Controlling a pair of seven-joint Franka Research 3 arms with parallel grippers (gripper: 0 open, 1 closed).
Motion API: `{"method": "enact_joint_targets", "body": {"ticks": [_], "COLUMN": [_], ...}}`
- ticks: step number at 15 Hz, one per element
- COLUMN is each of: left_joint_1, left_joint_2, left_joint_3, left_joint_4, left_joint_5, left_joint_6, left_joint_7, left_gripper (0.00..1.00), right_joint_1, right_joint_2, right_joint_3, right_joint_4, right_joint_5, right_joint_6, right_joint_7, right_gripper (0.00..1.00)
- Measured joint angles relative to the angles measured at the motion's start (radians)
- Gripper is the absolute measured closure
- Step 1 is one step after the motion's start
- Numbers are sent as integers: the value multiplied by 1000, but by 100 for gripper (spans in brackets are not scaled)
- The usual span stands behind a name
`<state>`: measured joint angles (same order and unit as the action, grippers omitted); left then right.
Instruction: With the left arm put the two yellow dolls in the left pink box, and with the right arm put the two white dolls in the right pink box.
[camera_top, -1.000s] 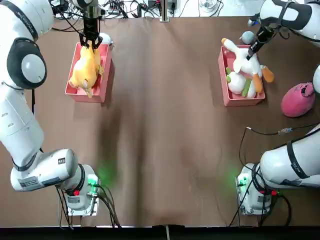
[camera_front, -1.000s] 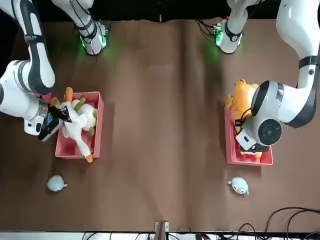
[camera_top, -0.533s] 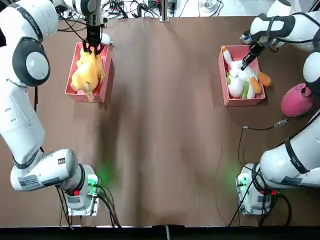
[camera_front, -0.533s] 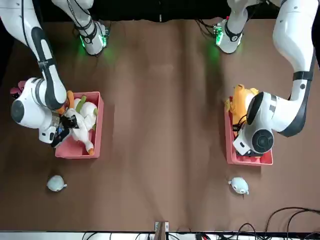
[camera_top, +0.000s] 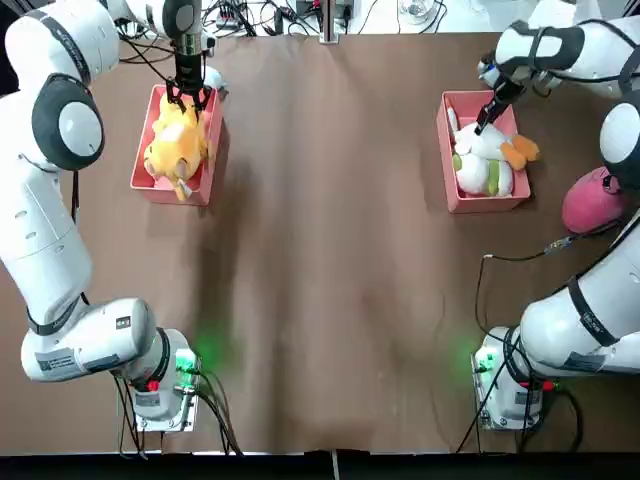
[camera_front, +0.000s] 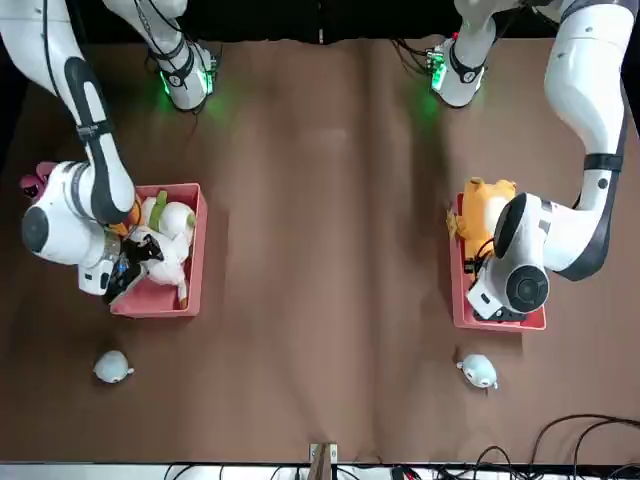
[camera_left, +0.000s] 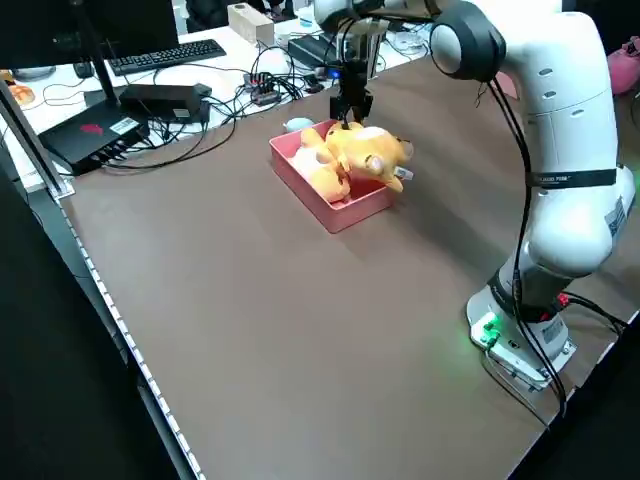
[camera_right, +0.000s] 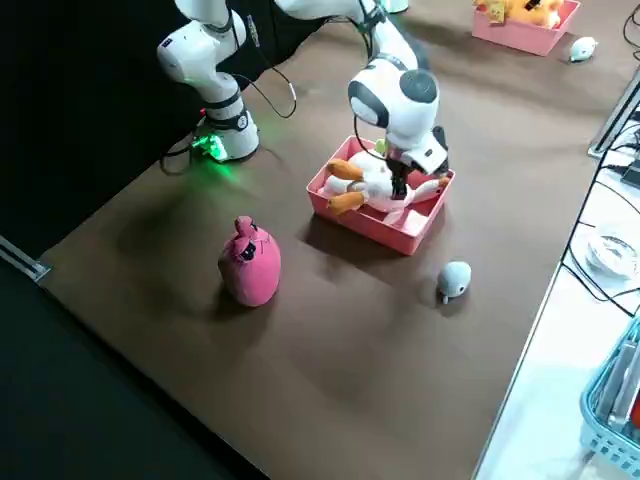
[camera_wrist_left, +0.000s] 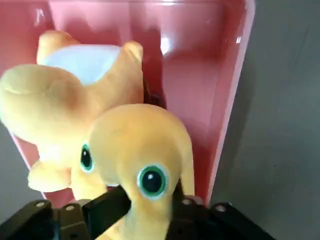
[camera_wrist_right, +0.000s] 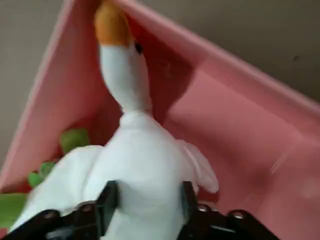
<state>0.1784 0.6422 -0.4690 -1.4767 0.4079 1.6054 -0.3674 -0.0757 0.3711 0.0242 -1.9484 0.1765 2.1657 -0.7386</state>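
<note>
We see the left end effector (camera_top: 186, 93) releasing a yellow doll (camera_wrist_left: 135, 165) in the left pink box (camera_top: 148, 185), likely to seat it beside the other. The right end effector (camera_top: 484, 124) seems to be letting go of a white, orange-beaked doll (camera_wrist_right: 135, 185) in the right pink box (camera_top: 446, 160).

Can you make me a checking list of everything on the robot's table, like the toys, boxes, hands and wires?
Surface: brown table, bare in the middle.
Job's things: soft yellow dolls in the left pink box; soft white dolls in the right pink box.
Clutter: pink plush toy beside the right box; two small pale-blue toys on the table's far side.
Grippers: left gripper letting go of a yellow doll; right gripper letting go of a white doll.
Cables: black cable near the right base.
Surroundings: keyboard and tangled wires beyond the table.
</note>
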Motion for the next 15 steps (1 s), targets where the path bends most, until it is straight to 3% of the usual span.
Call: {"method": "enact_joint_targets", "body": {"ticks": [4, 6, 9, 13, 15], "left_joint_1": [10, 14, 16, 21, 26], "left_joint_2": [-65, -113, -198, -327, -376], "left_joint_3": [-1, -1, -1, -1, -1], "left_joint_4": [14, 15, 17, 20, 20], "left_joint_5": [0, 0, -5, -8, -51], "left_joint_6": [0, -2, -28, -90, -122], "left_joint_7": [1, 0, -1, 2, 5], "left_gripper": [15, 0, 0, 0, 0], "right_joint_1": [10, 23, 43, 41, 41], "right_joint_2": [-53, -90, -143, -199, -208], "right_joint_3": [2, 2, 4, -1, -2], "right_joint_4": [138, 187, 266, 375, 392], "right_joint_5": [-36, -93, -161, -168, -168], "right_joint_6": [-206, -277, -367, -447, -486], "right_joint_7": [2, 33, 128, 330, 366], "right_gripper": [0, 0, 0, 0, 0]}}
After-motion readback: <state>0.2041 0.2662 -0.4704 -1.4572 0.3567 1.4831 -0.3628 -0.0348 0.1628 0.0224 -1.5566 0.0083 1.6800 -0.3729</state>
